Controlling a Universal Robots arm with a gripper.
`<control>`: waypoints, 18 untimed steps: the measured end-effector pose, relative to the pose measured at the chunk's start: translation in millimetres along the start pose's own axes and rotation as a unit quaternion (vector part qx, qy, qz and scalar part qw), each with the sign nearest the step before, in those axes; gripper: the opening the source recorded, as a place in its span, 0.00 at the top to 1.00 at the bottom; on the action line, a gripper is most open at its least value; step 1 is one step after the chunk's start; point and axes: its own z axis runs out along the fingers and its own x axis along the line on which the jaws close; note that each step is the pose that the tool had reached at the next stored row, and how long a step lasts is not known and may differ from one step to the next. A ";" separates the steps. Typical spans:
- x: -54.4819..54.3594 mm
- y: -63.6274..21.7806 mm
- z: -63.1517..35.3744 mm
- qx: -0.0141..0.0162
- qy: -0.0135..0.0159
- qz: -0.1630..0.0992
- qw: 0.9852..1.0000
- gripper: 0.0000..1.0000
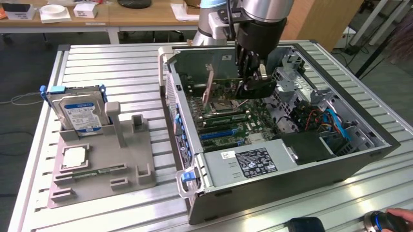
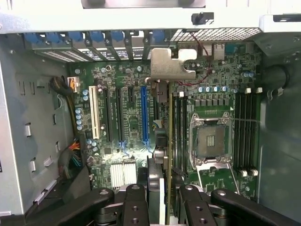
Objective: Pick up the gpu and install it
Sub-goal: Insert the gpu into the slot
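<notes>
Pincer [image 1: 248,91], nearly closed, grips the gpu [image 2: 168,141] on edge inside the open computer case [image 1: 361,159], over the motherboard [image 2: 134,134] between the blue slot [image 2: 144,117] and the processor socket [image 2: 210,139], with its silver bracket [image 2: 170,66] toward the vented rear wall [image 2: 221,34].

Colour key. My fingers [image 2: 134,207]: black. Card [image 2: 168,141], seen edge-on: olive edge, silver bracket [image 2: 171,66]. Board [image 2: 134,129]: green, with one white slot [image 2: 94,113], one blue slot [image 2: 144,117] and the others black. Drive [image 1: 81,111]: silver, blue-and-white label. Tray [image 1: 103,164]: grey. Table [image 1: 116,63]: silver, ribbed in parallel slats.
</notes>
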 end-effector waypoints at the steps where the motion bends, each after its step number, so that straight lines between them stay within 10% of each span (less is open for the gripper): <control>1: 0.2 0.1 1.1 0.000 0.000 0.000 1.000 0.70; 18: 3.9 1.6 21.5 0.003 0.000 0.000 1.000 0.70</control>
